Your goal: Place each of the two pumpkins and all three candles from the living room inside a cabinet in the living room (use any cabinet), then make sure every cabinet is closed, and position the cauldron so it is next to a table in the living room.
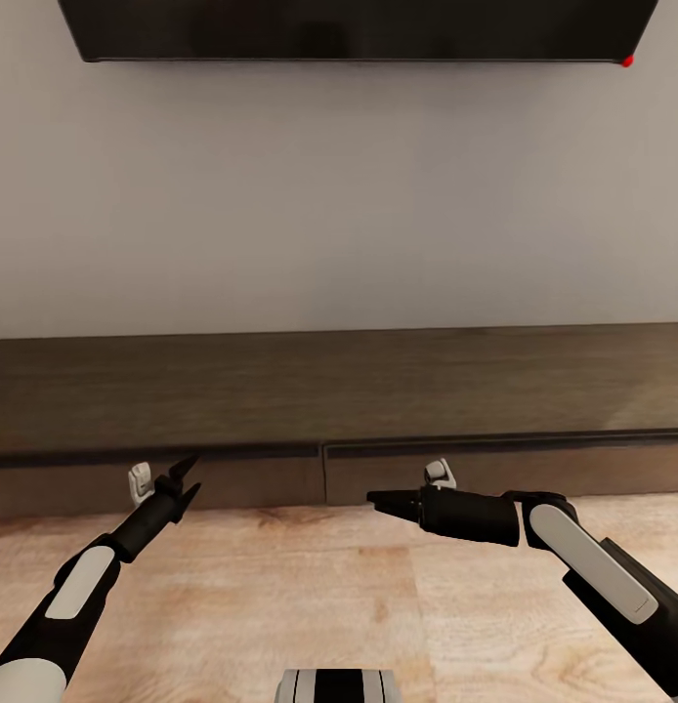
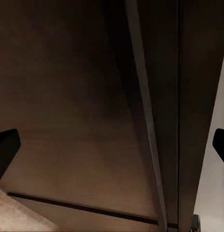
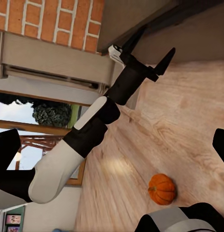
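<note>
Cabinet [image 1: 280, 410] apparently shut; pumpkin [image 3: 162, 189] on floor.

A dark flat screen [image 1: 359, 29] hangs on the pale grey wall [image 1: 339, 195], above a light wood floor [image 1: 280, 596]. Elsewhere, a red brick wall [image 3: 49, 21] tops what looks like a window [image 3: 29, 140].

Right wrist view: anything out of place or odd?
Yes: one pumpkin sits upright on the wood floor, loose in the open. The cabinet looks shut in the head view. Left tool is open and empty.
</note>
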Tool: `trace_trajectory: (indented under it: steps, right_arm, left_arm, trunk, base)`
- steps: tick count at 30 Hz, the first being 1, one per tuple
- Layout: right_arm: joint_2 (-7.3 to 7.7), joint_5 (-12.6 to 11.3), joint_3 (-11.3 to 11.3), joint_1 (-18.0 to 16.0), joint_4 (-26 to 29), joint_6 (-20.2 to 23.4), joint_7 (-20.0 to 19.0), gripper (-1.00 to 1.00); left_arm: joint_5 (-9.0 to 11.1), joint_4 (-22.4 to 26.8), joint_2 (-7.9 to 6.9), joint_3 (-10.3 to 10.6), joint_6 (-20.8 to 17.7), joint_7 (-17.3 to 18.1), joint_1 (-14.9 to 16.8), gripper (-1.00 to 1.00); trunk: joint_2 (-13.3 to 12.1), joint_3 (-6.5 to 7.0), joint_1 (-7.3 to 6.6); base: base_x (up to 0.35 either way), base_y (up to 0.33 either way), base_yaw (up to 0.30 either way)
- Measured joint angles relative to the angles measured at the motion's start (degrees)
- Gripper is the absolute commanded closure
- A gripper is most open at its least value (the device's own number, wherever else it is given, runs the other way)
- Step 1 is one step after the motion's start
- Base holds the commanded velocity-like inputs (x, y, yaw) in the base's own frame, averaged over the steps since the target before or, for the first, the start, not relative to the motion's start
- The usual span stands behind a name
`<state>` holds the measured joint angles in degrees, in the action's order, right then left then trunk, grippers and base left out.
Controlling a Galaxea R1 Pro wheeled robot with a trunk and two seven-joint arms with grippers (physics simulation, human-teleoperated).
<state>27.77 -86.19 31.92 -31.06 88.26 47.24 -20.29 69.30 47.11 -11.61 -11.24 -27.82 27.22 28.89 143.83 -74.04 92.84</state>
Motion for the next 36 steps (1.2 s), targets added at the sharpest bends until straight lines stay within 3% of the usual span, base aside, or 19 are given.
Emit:
trace_trajectory:
  steps: [36]
  right_arm:
    - [-0.22,0.29,0.0,0.0,-0.15,0.0,0.06,-1.0]
  left_arm:
    - [0.0,0.11,0.0,0.07,0.0,0.0,0.0,-1.0]
  trunk:
    - [0.0,0.0,0.01]
  base:
    - [0.021,0.0,0.0]
